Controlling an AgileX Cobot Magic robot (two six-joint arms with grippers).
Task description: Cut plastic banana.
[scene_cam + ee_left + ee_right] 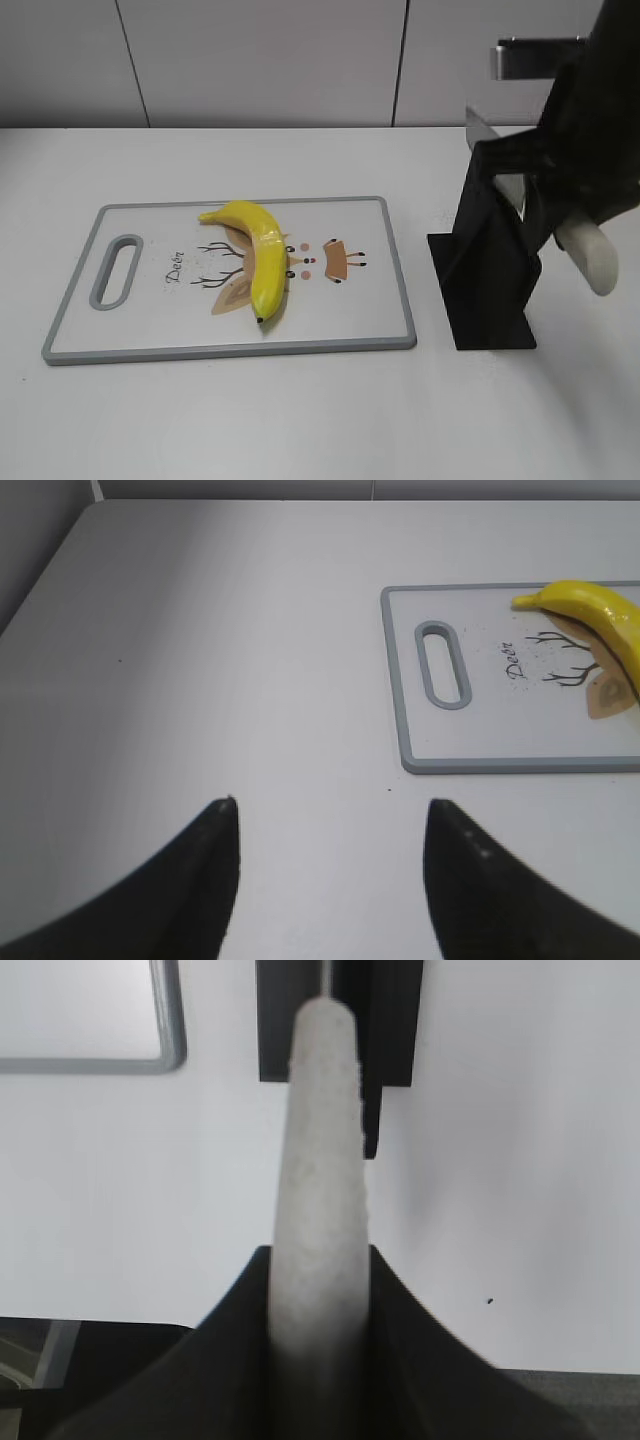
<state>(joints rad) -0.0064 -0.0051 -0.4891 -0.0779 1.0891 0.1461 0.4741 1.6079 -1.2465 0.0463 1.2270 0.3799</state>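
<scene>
The plastic banana (pixel 262 255), glossy yellow with a dark tip, lies curved on the grey-rimmed cutting board (pixel 370 300). Both also show at the right of the left wrist view, the banana (pixel 600 615) on the board (pixel 480 720). My right gripper (pixel 556 205) is shut on the white handle (pixel 320 1160) of a knife at the black knife stand (pixel 490 290). The steel blade (pixel 483 128) sticks up at the stand's top. My left gripper (pixel 330 805) is open and empty over bare table left of the board. It is out of the exterior view.
The knife stand (pixel 390 1020) stands right of the board, a short gap between them. The board has a handle slot (pixel 116 270) at its left end and a deer print under the banana. The white table (pixel 300 410) ends at a grey wall behind.
</scene>
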